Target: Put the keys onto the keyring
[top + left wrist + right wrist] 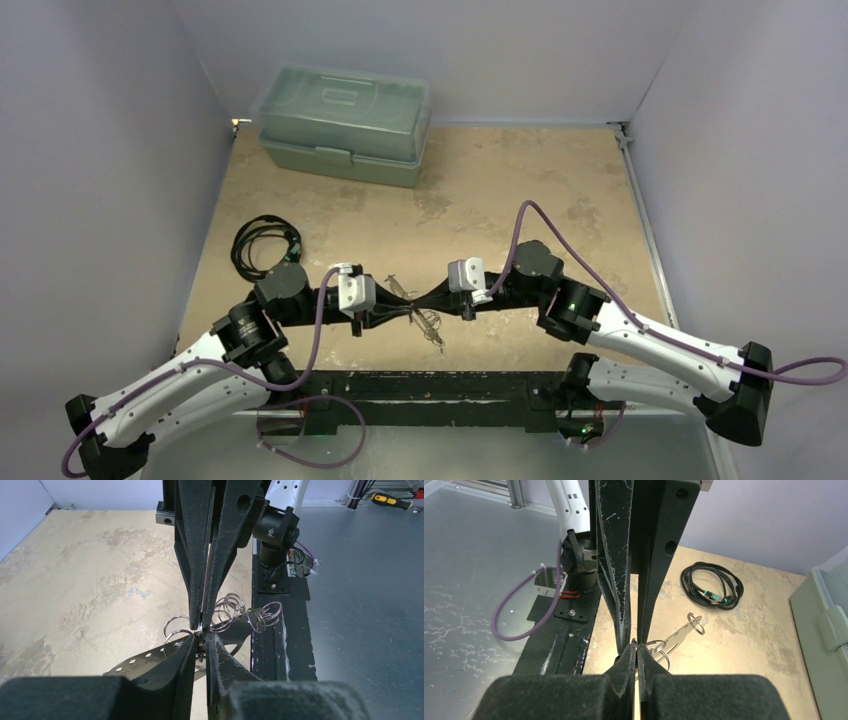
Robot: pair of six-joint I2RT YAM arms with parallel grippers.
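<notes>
The keyring shows as a cluster of small metal rings (432, 326) with a flat pale perforated strip (396, 286), held above the tan table near its front edge. My left gripper (408, 314) and right gripper (424, 306) meet tip to tip over it. In the left wrist view the left gripper (200, 641) is shut on one small ring, with the other rings (227, 611) and the strip (134, 661) hanging beside it. In the right wrist view the right gripper (637, 650) is shut on a thin ring edge next to the rings (658, 649). I cannot make out any key.
A green lidded box (345, 125) stands at the back left. A black coiled cable (262, 243) lies left of the arms and shows in the right wrist view (711, 585). The black base plate (430, 395) runs along the near edge. Grey walls close three sides.
</notes>
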